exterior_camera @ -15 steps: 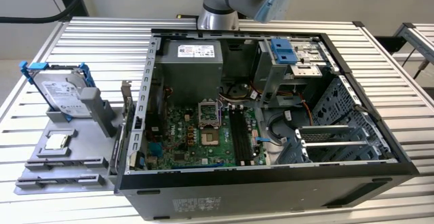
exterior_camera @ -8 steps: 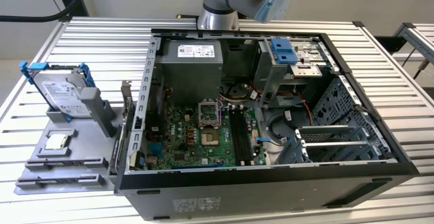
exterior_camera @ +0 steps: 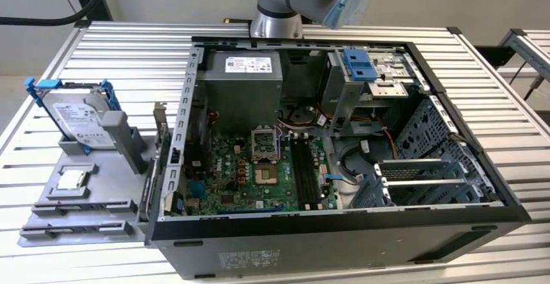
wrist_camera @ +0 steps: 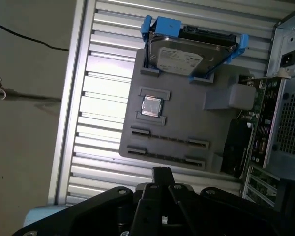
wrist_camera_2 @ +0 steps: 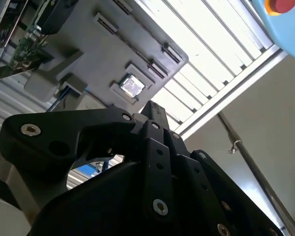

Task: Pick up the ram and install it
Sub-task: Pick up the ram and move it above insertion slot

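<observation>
Your claw is hanging well apart from the gray tray on the desk, its fingers pressed together and gripping nothing. You cannot tell whether the ram is sitting in the tray's holders or in the motherboard.

Robotics laboratory: a ribbed aluminium-profile desk carries an opened black metal computer tower case and a grey plastic parts fixture; a silver-grey robot arm stands at its far edge.

The ram, seemingly a thin dark stick, sits edgewise in the tray.
</observation>
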Available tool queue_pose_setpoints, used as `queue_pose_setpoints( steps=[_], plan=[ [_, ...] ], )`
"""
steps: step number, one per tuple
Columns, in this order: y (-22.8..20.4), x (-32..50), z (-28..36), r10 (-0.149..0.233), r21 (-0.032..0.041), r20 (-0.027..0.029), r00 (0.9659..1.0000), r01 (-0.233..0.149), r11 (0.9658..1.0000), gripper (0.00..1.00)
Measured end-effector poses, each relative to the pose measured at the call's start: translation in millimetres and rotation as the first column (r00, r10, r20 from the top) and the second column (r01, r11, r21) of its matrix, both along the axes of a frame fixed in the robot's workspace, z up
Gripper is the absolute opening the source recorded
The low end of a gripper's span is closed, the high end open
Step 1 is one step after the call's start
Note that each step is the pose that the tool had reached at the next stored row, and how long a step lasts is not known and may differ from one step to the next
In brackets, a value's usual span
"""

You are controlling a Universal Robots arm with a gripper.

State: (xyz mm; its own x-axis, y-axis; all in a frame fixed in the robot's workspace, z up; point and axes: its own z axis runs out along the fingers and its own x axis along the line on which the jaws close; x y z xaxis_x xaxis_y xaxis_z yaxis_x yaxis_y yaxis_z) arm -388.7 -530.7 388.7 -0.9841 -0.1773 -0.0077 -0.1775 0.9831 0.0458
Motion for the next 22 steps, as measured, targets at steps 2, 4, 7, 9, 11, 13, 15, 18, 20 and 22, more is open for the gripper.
queue_pose_setpoints(
  steps=[2,4,7,9,11,13,15,18,20,22],
  plan=[
    [0.0,0.0,0.3,0.037,0.0,0.0001,0.9993,-0.037,0.9993,0.0],
    [0.0,0.0,0.5,0.072,-0.0001,0.0001,0.9974,-0.072,0.9974,0.0],
    [0.0,0.0,0.8,0.126,-0.0003,0.0,0.992,-0.126,0.992,0.0],
    [0.0,0.0,0.8,0.162,-0.0003,0.0001,0.9867,-0.162,0.9867,0.0],
    [0.0,0.0,0.8,0.199,-0.0005,0.0,0.9801,-0.199,0.9801,0.0],
    [0.0,0.0,1.1,0.231,-0.0006,0.0,0.973,-0.231,0.973,0.0],
    [0.0,0.0,2.2,0.255,-0.0009,-0.0002,0.967,-0.255,0.967,0.0],
    [0.0,0.1,3.1,0.288,-0.0013,-0.0001,0.9576,-0.288,0.9576,0.0],
    [0.0,0.0,3.6,0.298,-0.0014,-0.0002,0.9544,-0.298,0.9544,0.0],
    [0.0,0.0,3.7,0.299,-0.0014,-0.0001,0.9543,-0.299,0.9543,0.0]
  ],
)
